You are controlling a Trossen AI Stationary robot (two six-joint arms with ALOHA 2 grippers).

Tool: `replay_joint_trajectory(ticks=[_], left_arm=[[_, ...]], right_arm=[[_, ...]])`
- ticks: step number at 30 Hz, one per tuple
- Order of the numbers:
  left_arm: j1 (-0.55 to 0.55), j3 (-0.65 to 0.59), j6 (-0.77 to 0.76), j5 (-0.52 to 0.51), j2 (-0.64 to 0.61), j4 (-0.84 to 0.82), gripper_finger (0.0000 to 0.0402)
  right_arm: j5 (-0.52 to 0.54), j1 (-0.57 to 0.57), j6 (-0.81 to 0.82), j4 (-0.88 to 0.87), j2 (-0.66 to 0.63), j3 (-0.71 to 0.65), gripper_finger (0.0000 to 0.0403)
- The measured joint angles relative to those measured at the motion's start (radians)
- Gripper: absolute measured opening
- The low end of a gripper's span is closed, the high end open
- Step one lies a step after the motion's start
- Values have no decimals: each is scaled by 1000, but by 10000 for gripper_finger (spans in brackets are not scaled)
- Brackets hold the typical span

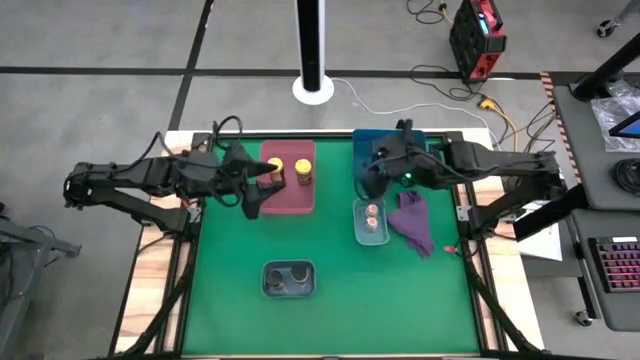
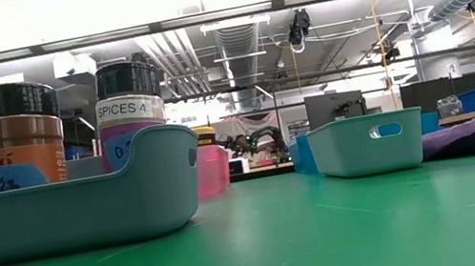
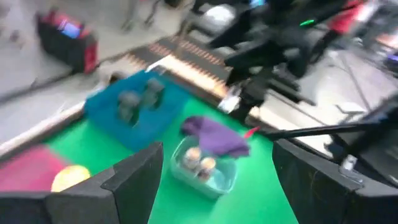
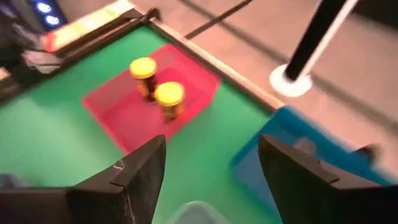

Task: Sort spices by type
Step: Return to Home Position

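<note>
Left gripper [image 3: 217,149] and right gripper [image 4: 211,140] are both hanging open, holding nothing. The yellow-lidded jars [image 1: 303,172] are sitting in the pink tray [image 1: 290,198] at the counter's [image 1: 330,320] eleven o'clock. They're likely light, rigid and slick; I'd be pinching below the lid.

Green desk [image 1: 330,250] carries four trays. Pink tray [image 1: 295,203] and large blue tray [image 1: 364,148] sit side by side, with the small light blue bin [image 1: 358,226] just below the blue one. The grey bin [image 1: 268,281] stands well apart. Purple cloth [image 1: 412,222] lies just beside the light blue bin. On the floor: white pole base [image 1: 313,89], red box [image 1: 477,35].
</note>
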Motion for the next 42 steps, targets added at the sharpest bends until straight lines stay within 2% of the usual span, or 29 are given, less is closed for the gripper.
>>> replay_joint_trajectory(ticks=[3,8,12,14,18,21,24,27,31,32,35,36,40,42], left_arm=[[-37,0,105,24,-35,78,286],[-76,-4,221,17,-137,85,286],[-80,-65,309,15,-239,115,286],[-79,-129,351,14,-293,148,286],[-79,-299,373,15,-412,286,286],[-79,-442,384,15,-523,370,286],[-78,-575,380,15,-635,438,286],[-78,-663,263,15,-727,507,286],[-78,-747,175,15,-819,498,286],[-78,-773,180,15,-835,508,286],[-77,-851,326,59,-889,585,286],[-77,-878,364,86,-913,613,286],[-77,-992,371,110,-1032,703,286],[-75,-1049,369,117,-1030,778,286]], right_arm=[[76,68,-150,19,-31,-44,238],[77,207,-426,165,-103,-168,233],[83,278,-680,452,-176,-330,233],[-11,275,-752,626,-237,-429,233],[-317,205,-795,894,-422,-650,233],[-394,150,-791,1014,-544,-807,233],[-314,97,-781,1025,-654,-913,233],[-208,75,-721,918,-742,-966,233],[-194,73,-529,779,-806,-995,233],[-229,73,-555,764,-813,-1004,235],[-524,72,-817,788,-854,-1058,241],[-566,68,-837,818,-872,-1078,242],[-574,49,-826,849,-989,-1171,238],[-618,51,-827,862,-1060,-1220,234]])
